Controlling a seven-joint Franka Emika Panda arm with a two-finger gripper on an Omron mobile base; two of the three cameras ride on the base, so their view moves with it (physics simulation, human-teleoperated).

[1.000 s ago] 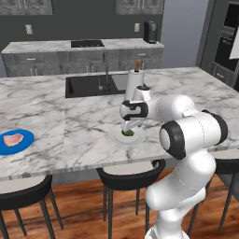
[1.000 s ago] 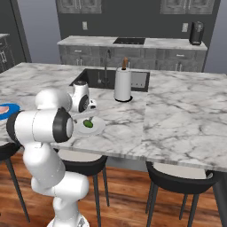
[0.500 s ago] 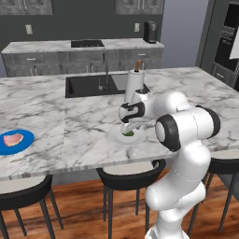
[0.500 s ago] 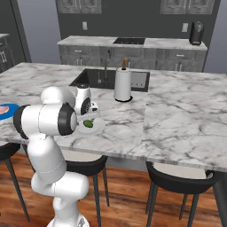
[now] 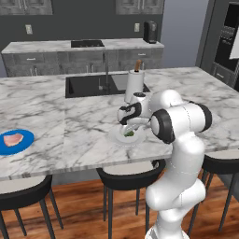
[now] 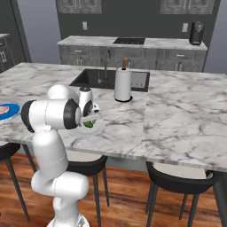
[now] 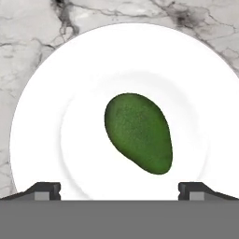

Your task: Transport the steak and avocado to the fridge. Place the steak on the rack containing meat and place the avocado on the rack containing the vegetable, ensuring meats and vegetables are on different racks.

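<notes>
Lying on the white plate (image 7: 42, 116), avocado (image 7: 138, 133) centred between wide-spread pincer (image 7: 119, 189) tips

We see our arm (image 5: 179, 122) folded at the elbow and reaching forward, wrist bent downward. Our gripper (image 7: 119, 189) points straight down, its jaws spread wide apart with nothing held between the fingertips (image 7: 45, 189).

avocado (image 5: 129, 133) half behind hand (image 5: 129, 124)
</notes>
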